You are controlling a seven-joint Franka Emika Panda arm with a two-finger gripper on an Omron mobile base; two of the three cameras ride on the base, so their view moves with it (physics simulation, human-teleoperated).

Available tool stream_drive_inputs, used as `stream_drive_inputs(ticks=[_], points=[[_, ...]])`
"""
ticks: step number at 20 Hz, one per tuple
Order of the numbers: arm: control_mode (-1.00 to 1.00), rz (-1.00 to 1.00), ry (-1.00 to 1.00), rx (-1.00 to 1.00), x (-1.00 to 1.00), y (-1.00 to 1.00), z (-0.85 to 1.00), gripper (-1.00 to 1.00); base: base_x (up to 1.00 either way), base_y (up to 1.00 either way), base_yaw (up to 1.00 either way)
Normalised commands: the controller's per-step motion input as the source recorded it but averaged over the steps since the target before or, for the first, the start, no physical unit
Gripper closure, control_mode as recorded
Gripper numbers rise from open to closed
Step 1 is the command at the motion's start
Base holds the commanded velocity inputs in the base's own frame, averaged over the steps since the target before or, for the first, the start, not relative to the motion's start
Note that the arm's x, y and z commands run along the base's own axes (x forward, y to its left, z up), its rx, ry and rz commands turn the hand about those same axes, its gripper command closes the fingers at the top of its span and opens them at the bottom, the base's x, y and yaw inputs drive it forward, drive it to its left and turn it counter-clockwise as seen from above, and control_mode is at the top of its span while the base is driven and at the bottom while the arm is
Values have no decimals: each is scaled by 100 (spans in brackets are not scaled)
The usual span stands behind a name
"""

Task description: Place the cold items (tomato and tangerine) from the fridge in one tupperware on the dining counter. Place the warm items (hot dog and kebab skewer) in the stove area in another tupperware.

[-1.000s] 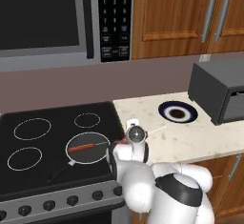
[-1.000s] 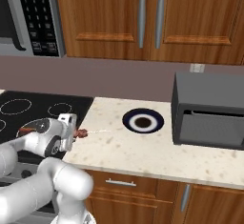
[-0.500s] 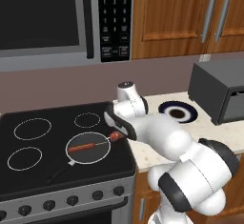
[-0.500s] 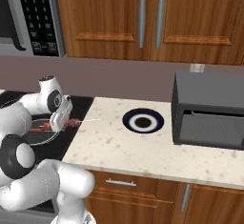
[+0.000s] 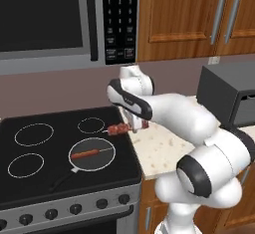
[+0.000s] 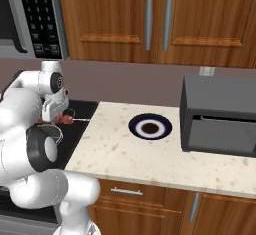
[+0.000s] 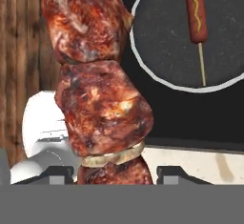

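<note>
My gripper (image 5: 135,123) is shut on the kebab skewer (image 5: 119,128), a stick of dark red meat chunks held level above the stove's right edge. In the right base view the gripper (image 6: 54,113) holds the kebab skewer (image 6: 64,118) with its thin stick pointing toward the counter. In the hand view the meat chunks (image 7: 100,99) rise between my fingertips (image 7: 59,173). The hot dog (image 5: 84,154) on its stick lies in a round dark pan (image 5: 102,163) on the front right burner, below and to the left of the gripper. The hot dog (image 7: 197,8) lies in the pan (image 7: 162,51) in the hand view too. The stove area's black burner top (image 5: 45,148) spreads left.
A pale speckled counter (image 6: 125,149) lies right of the stove, with a dark-rimmed plate (image 6: 150,127) and a dark grey toaster oven (image 6: 220,116) on it. A microwave (image 5: 50,24) hangs over the stove. Brown wall cabinets (image 6: 150,24) hang above the counter.
The arm has swung up from low in front of the stove and now reaches over its right edge, carrying the kebab skewer. The hot dog has stayed in the pan.
</note>
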Motion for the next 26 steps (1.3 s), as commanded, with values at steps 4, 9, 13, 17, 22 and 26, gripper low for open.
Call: stream_drive_inputs(ticks=[4, 9, 13, 17, 22, 26], points=[[-100, -10, -53, 35, -91, 0, 18, 100, 0, 0, 0], [-100, -8, -26, 35, -84, 0, 35, 100, 0, 0, 0], [-100, -5, 1, 21, -60, 0, 75, 100, 0, 0, 0], [-100, -2, 6, 3, -51, 2, 70, 100, 0, 0, 0], [-100, -8, -13, 0, -54, 5, 5, 100, 0, 0, 0], [-100, -2, -9, 0, -45, 0, 0, 100, 0, 0, 0]])
